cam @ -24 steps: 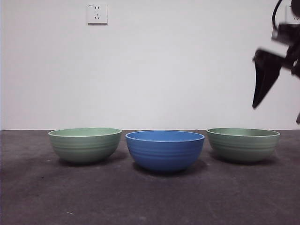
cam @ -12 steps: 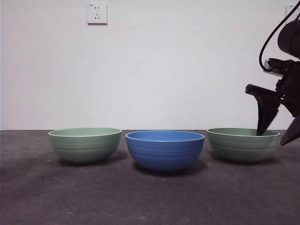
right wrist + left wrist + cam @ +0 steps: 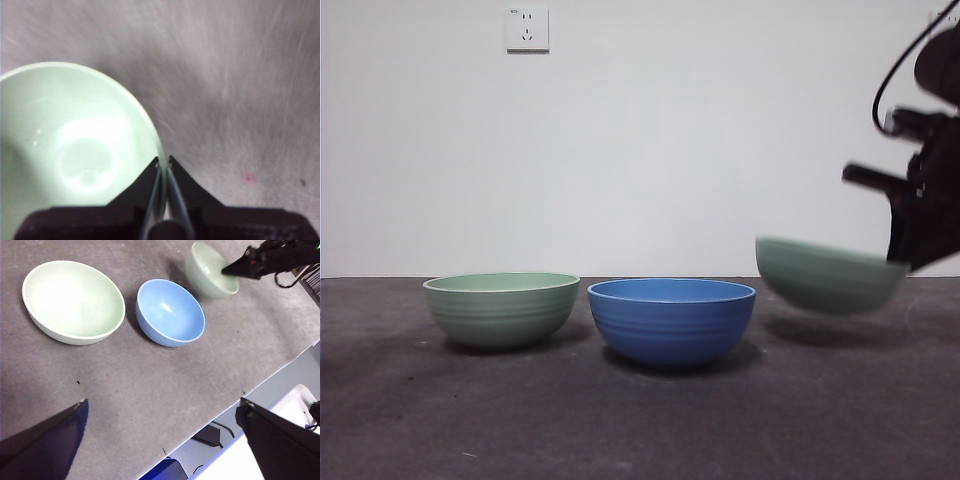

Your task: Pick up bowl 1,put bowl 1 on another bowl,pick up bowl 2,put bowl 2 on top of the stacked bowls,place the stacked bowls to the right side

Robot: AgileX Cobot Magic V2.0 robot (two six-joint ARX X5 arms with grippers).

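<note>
My right gripper [image 3: 900,262] is shut on the rim of a pale green bowl [image 3: 825,280], bowl 1. It holds the bowl tilted and clear of the table at the right. The right wrist view shows its jaws pinching the rim [image 3: 163,161], one inside the bowl [image 3: 75,150] and one outside. The blue ribbed bowl [image 3: 670,320] stands in the middle, beside the lifted one. The other pale green bowl [image 3: 501,308] stands at the left. High over the table's near side, my left gripper [image 3: 162,402] is open and holds nothing. From there it sees all three bowls [image 3: 207,271] [image 3: 171,311] [image 3: 75,300].
The bowls stand on a dark grey table top [image 3: 640,420]. A white wall with a socket [image 3: 527,28] rises behind the table. The table's edge [image 3: 260,375] runs near the left gripper, with floor and equipment beyond it.
The right gripper came down onto the right green bowl's rim, shut on it and lifted it off the table, tilting it. The other two bowls have not moved.
</note>
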